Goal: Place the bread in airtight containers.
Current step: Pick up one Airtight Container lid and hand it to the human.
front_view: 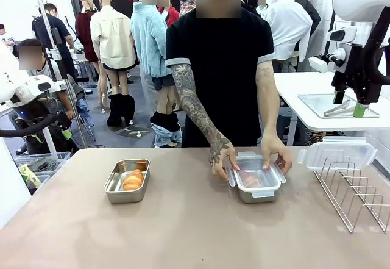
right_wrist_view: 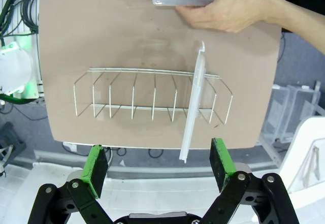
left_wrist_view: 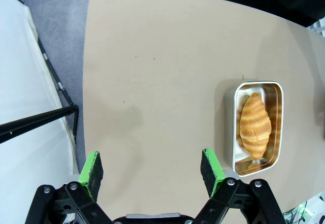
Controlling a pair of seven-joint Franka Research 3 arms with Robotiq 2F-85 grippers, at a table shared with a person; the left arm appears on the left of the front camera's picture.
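Note:
One piece of bread (front_view: 133, 180), a golden croissant, lies in an uncovered steel container (front_view: 116, 190) on the left of the table. The second container (front_view: 256, 194) sits mid-right with a clear lid on it. A person's hands (front_view: 222, 159) press on that lid, and a croissant (front_view: 250, 179) shows dimly through it. My left gripper (left_wrist_view: 151, 168) hangs open high over bare table, with the uncovered container (left_wrist_view: 277, 127) and its croissant (left_wrist_view: 255, 125) off to one side. My right gripper (right_wrist_view: 158, 164) is open high above the table's edge, and stands raised at the upper right (front_view: 350, 103).
A wire rack (front_view: 359, 190) stands at the table's right end with a clear lid (front_view: 338, 153) upright in it, the rack (right_wrist_view: 132, 99) and lid (right_wrist_view: 194, 107) lying below my right gripper. A white side table with a flat metal tray (front_view: 317, 105) stands behind.

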